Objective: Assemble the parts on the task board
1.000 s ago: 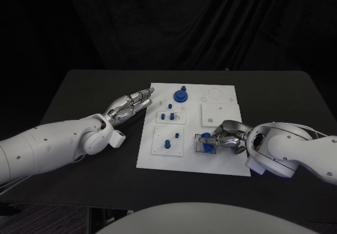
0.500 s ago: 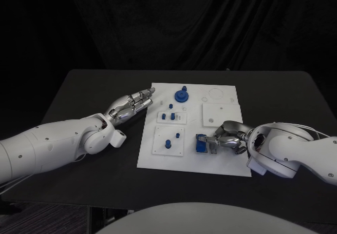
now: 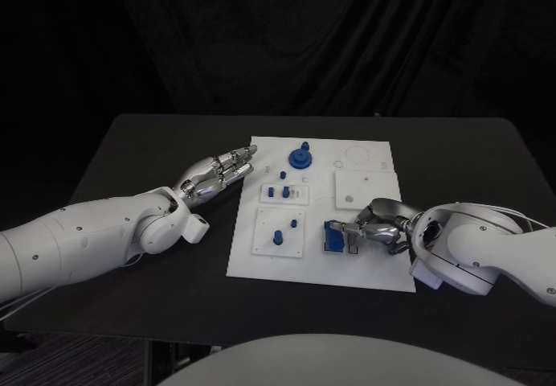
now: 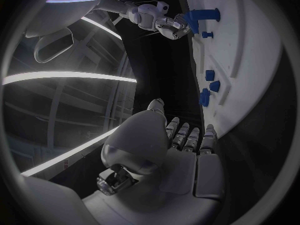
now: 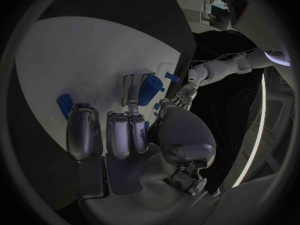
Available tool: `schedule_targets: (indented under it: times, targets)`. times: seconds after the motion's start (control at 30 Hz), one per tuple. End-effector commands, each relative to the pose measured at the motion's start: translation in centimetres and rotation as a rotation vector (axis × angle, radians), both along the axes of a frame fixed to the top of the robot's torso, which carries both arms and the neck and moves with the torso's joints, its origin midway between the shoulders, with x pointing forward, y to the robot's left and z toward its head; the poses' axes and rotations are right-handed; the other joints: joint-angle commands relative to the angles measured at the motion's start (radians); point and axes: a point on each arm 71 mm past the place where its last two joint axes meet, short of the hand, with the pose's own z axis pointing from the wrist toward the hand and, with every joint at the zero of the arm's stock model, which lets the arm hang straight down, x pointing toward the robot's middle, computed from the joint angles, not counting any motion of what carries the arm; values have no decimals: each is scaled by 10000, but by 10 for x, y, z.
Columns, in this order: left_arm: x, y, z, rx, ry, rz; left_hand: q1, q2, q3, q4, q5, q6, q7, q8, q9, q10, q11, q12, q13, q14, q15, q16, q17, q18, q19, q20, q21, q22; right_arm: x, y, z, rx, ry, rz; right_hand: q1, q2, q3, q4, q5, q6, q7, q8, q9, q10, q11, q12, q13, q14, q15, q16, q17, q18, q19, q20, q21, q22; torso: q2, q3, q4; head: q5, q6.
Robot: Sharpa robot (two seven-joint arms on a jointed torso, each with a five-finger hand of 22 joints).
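Note:
The white task board [image 3: 359, 265] lies mid-table. My right hand [image 3: 377, 227] rests on its near right part, and its thumb and a fingertip pinch a blue part [image 3: 335, 238] at the clear holder there. In the right wrist view the same blue part [image 5: 150, 89] sits just past my fingertips [image 5: 133, 97]. A round blue knob piece [image 3: 300, 158] stands at the far end, two small blue blocks [image 3: 278, 192] in the middle, and a blue peg [image 3: 278, 236] in the near left square. My left hand [image 3: 218, 173] hovers flat and empty just off the board's left edge.
Black table [image 3: 139, 153] surrounds the board, with free room far left and far right. A raised white square plate [image 3: 359, 186] sits just beyond my right hand. The left wrist view shows the left hand [image 4: 169, 145], the board [image 4: 250, 60] and the right hand [image 4: 159, 17].
The blue part in my right hand has tipped down and shifted slightly left toward the clear holder. My left hand has stayed still.

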Motion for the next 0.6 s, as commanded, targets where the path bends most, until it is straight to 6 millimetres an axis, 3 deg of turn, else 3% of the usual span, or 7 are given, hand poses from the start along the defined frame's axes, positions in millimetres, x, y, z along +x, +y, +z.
schedule_targets:
  times: [0.03,0.2,0.33,0.37,0.43,0.6]
  targets:
    - [-1,-1,0,-165,-15,-162,-52,24,19,44,-24,36,-41,27,3,-57,3,-54,-3,-4,78,-37,-16,-163,9,100,57,7,0,2,5,482,-537,114,285,92,-99,-22,178,-20,-64,124,38,1060,15,26,2628,883,52,-20,1824,107,223,37,65,2060,4,1,-5,10,1]
    - [-2,-1,0,-165,2,-164,-52,25,19,43,-24,37,-40,27,3,-57,4,-54,-3,-4,79,-37,-16,-163,9,101,57,8,-2,6,13,1275,-1289,575,1063,-7,-214,-118,600,-102,-112,457,159,1060,-23,26,2628,919,17,51,1983,64,315,-1,234,2128,2,6,-4,17,1]
    - [-2,-1,-1,-161,10,-164,-51,37,26,39,-12,65,-15,35,7,-56,0,-51,-2,-4,87,-37,-16,-171,12,104,60,9,-4,7,19,1767,-1838,865,1564,-79,-319,-141,787,-122,-180,962,516,1060,-84,26,2628,989,-25,200,2314,6,429,-35,475,2210,4,9,-11,38,1]
    - [-2,-1,-1,-161,10,-163,-51,37,26,39,-12,65,-15,35,7,-56,0,-51,-2,-4,87,-37,-16,-171,12,104,60,9,-4,7,20,1904,-1941,947,1691,-75,-402,-75,806,-221,-204,1230,749,1060,-103,26,2628,1012,-42,248,2424,-7,452,-51,527,2227,3,8,-8,44,1]
    - [-1,-1,-1,-161,7,-160,-52,45,29,35,-9,70,15,38,8,-58,-11,-51,-3,-4,93,-37,-16,-176,17,105,64,12,-6,7,22,2093,-2034,1034,1775,-55,-484,-31,812,-336,-216,1461,957,1060,-119,26,2628,1021,-49,267,2469,-10,457,-64,542,2231,6,14,-9,51,1]
    - [-2,0,-1,-157,7,-143,-51,48,31,35,-8,65,17,37,7,-57,-12,-48,-2,-4,94,-37,-16,-178,17,105,64,12,-8,5,24,2266,-2109,1193,2309,33,-793,-41,781,-886,-303,2721,2083,1060,-180,26,2628,1054,-102,334,2625,-26,483,-107,617,2253,5,5,-17,69,1]
